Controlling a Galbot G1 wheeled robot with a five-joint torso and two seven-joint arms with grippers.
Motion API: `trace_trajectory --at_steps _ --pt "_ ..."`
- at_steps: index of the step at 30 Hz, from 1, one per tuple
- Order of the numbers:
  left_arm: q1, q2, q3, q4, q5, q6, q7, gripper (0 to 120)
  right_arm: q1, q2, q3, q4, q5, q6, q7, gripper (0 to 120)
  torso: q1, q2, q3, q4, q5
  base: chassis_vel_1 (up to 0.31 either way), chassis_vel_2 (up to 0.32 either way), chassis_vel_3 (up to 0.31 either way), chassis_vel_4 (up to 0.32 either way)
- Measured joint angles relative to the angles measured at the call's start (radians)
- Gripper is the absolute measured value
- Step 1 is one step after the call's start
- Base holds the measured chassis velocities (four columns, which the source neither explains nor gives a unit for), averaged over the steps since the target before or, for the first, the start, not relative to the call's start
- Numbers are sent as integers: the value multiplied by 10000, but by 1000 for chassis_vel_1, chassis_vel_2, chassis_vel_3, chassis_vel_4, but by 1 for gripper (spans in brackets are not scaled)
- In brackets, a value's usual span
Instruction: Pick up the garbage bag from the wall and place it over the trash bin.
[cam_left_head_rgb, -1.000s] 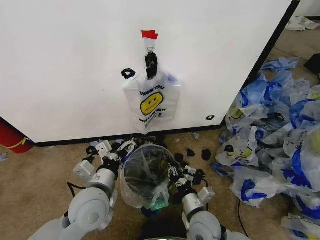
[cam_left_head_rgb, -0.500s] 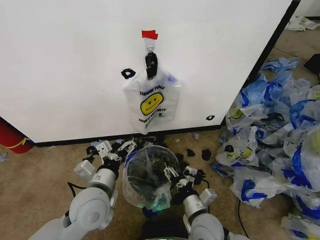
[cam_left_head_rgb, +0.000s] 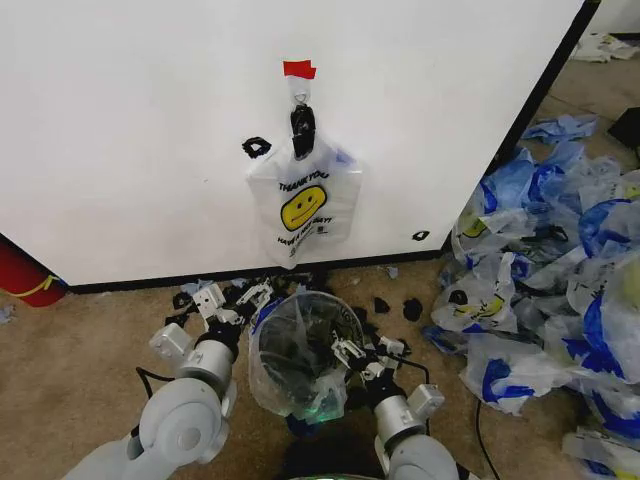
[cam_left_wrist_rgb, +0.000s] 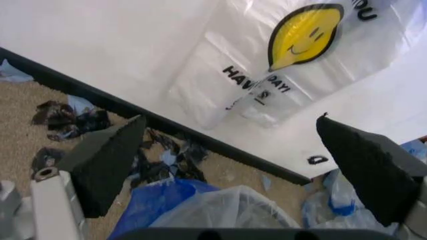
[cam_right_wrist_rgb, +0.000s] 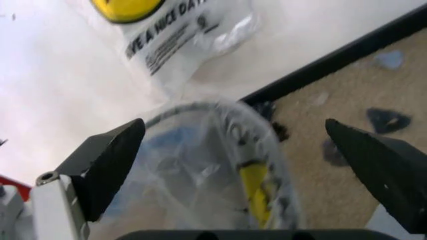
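The garbage bag (cam_left_head_rgb: 302, 207), white with a yellow smiley face, hangs from a small hook on the wall (cam_left_head_rgb: 140, 120) under a strip of red tape; it also fills the far part of the left wrist view (cam_left_wrist_rgb: 293, 65) and shows in the right wrist view (cam_right_wrist_rgb: 173, 30). Below it stands the trash bin (cam_left_head_rgb: 298, 362), lined with a crumpled clear bag (cam_right_wrist_rgb: 213, 165). My left gripper (cam_left_head_rgb: 235, 297) (cam_left_wrist_rgb: 233, 165) sits open beside the bin's left rim, facing the wall. My right gripper (cam_left_head_rgb: 365, 353) (cam_right_wrist_rgb: 240, 165) is open at the bin's right rim.
A heap of blue-and-white bags (cam_left_head_rgb: 545, 290) covers the floor to the right. Black scraps (cam_left_head_rgb: 395, 305) lie by the wall's base strip. A red object (cam_left_head_rgb: 25, 275) sits at the far left. Bare carpet lies left of the bin.
My right arm has drawn back a little toward me, and the clear liner on the bin has shifted slightly. The left arm and the hanging bag have stayed put.
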Motion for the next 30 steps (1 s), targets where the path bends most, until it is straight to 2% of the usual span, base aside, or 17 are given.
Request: trace_trajectory --at_steps 2,6,11,13,15,16,19,22,25,30 --pt "19 -8 1 0 82 -14 40 100 -66 -42 285 71 -282 45 -71 99 0 0 0 0 -1 0 0 0 0" --pt "49 -18 -1 48 931 -190 496 100 -114 -122 1015 156 -967 589 -785 100 0 0 0 0 2 0 0 0 0" --pt "302 -70 -70 59 2479 -470 1537 100 296 -344 3140 437 -1381 1751 -2869 100 0 0 0 2 0 0 0 0 0" --pt "448 -90 -128 104 3200 -623 1939 100 494 -568 4155 535 -1471 1975 -3472 100 0 0 0 2 1 0 0 0 0" --pt "484 -106 -154 133 3383 -668 2048 100 518 -611 4371 542 -1492 2025 -3577 100 0 0 0 3 1 0 0 0 0" --pt "566 -177 -251 210 3848 -790 2328 100 532 -755 5210 566 -1609 2137 -3885 100 0 0 0 2 -1 0 0 0 0" --pt "664 -372 -415 317 4520 -980 2675 100 193 -947 6599 622 -1975 2221 -4032 100 1 0 0 1 2 0 0 0 0" --pt "690 -473 -506 364 4743 -1051 2815 100 -106 -950 7147 668 -2134 2282 -4061 100 1 0 -1 -1 0 0 0 0 0" --pt "749 -832 -878 452 5243 -1197 3143 100 -1279 -656 8432 1011 -2445 2389 -4070 100 0 0 -2 -1 0 0 0 0 0" --pt "881 -1222 -1187 527 5609 -1306 3394 100 -2502 -27 9359 1578 -2928 2340 -3844 100 0 0 -2 -1 0 0 0 0 0"
